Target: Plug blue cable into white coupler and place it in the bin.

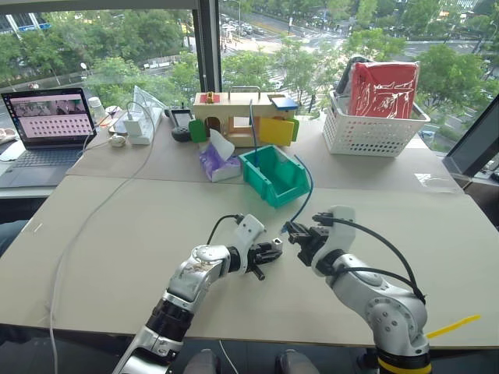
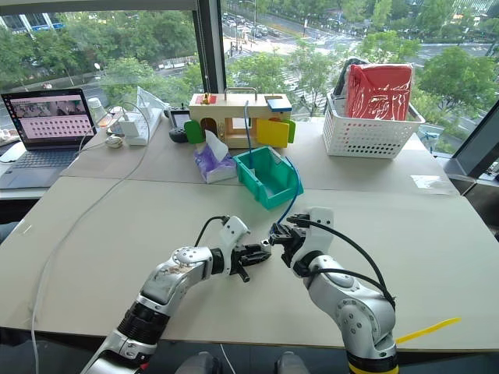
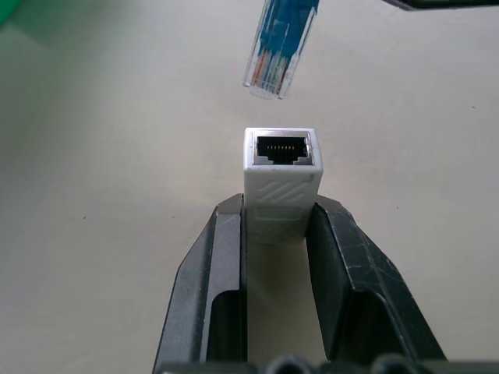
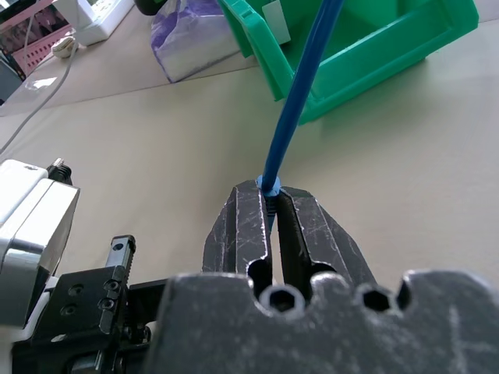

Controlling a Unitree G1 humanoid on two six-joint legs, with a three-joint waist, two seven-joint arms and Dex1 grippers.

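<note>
My left gripper (image 3: 279,210) is shut on the white coupler (image 3: 281,183), whose dark socket faces away from the fingers. The clear plug (image 3: 279,54) of the blue cable hangs just past that socket, a small gap apart and slightly off line. My right gripper (image 4: 269,195) is shut on the blue cable (image 4: 300,101) right behind the plug. Both grippers meet above the table's middle, left gripper (image 1: 271,251) and right gripper (image 1: 295,232) tip to tip. From there the cable (image 1: 307,193) arcs back toward the teal-green bin (image 1: 269,189), which stands just behind them.
A purple tissue pack (image 1: 218,162) lies left of the bin and a wooden toy box (image 1: 242,117) stands behind it. At the back right is a white lattice basket (image 1: 373,128). A laptop (image 1: 48,121) and a power strip (image 1: 144,125) sit back left, with a long white cord (image 1: 78,234) trailing forward.
</note>
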